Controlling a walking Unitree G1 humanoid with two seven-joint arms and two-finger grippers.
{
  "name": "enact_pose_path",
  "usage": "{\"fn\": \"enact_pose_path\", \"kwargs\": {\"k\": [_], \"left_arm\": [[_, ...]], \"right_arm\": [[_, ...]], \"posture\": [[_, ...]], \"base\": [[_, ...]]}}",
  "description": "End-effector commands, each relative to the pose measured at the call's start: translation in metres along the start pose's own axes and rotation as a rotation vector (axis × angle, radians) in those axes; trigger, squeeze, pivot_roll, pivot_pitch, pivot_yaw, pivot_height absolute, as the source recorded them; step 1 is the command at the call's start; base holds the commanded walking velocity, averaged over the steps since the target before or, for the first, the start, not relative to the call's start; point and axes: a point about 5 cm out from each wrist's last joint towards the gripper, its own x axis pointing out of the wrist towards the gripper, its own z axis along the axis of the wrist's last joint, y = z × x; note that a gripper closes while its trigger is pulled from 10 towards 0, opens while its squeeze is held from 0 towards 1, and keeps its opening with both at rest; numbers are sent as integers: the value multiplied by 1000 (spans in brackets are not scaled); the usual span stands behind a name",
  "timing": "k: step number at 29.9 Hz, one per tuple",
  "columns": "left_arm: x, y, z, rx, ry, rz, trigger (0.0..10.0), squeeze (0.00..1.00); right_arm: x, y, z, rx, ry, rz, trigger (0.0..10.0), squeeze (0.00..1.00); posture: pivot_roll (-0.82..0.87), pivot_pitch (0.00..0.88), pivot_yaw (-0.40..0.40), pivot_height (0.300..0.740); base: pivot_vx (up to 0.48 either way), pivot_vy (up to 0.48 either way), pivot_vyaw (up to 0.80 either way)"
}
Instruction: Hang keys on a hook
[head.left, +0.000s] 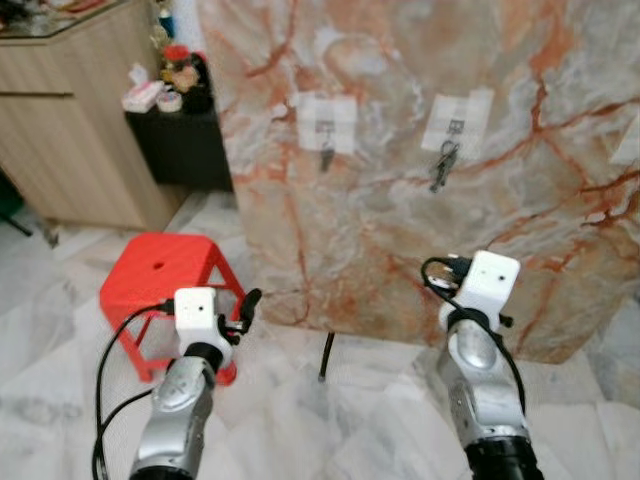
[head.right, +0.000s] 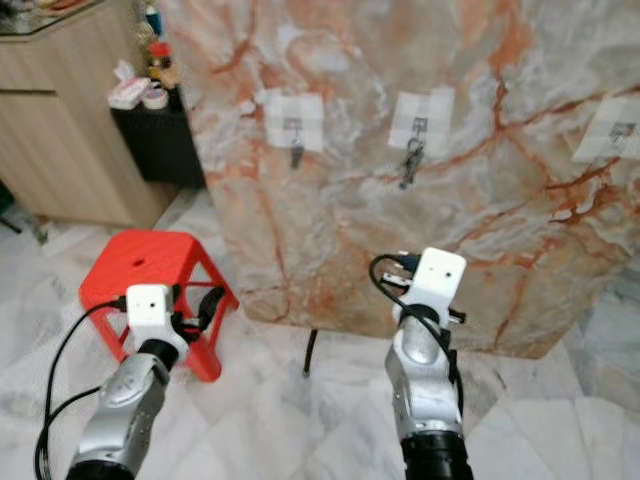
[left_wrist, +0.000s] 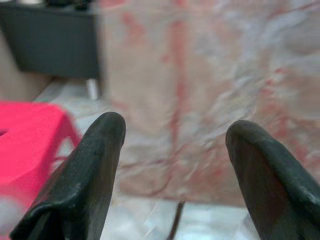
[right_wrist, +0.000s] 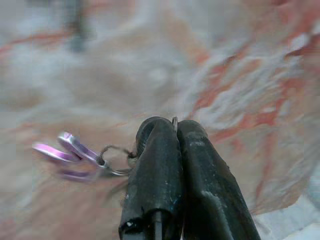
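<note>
A tall slab of cream marble veined in rust-red stands upright across the far side, its lower edge above the pale marble floor. Far left: a light wood-grain cabinet, and beside it a low black stand carrying small boxes and trinkets. Near left: a red plastic stool on the floor, close to the slab's left edge.

Three white paper patches are taped to the slab, each with a small hook. The left patch carries a short dark item, too small to identify. The middle patch has a dark bunch of keys hanging from it. The right patch sits at the slab's right edge; its hook's load cannot be told.

Left arm: raised low, beside the stool. Left pincer has its black fingers well apart, nothing between them.

Right arm: raised before the slab, below the middle patch. Right pincer has its fingers pressed together on a thin wire ring, from which pinkish-purple keys dangle to one side, blurred, near the slab and not on any hook.

A thin black rod stands under the slab as a support leg.
</note>
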Motion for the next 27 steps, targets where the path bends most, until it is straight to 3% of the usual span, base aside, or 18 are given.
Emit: {"fn": "enact_pose_path", "kwargs": {"k": [1, 7, 14, 27], "left_arm": [[0, -4, -4, 1, 25, -24, 10000, 0], [-3, -1, -4, -4, 20, -22, 10000, 0], [-3, 0, -4, 0, 22, -24, 10000, 0], [-4, 1, -4, 3, 25, -28, 10000, 0]], "right_arm": [[1, -3, 4, 8, -15, -22, 10000, 0], [0, -11, 4, -2, -37, -122, 10000, 0], [-3, -40, 16, -10, -122, -365, 10000, 0], [-9, -40, 24, -18, -196, -415, 10000, 0]], "posture": [[70, 37, 21, 740], [81, 38, 21, 740], [82, 40, 25, 740], [87, 38, 29, 740]], "base": [[352, 0, 0], [59, 0, 0], [0, 0, 0], [0, 0, 0]]}}
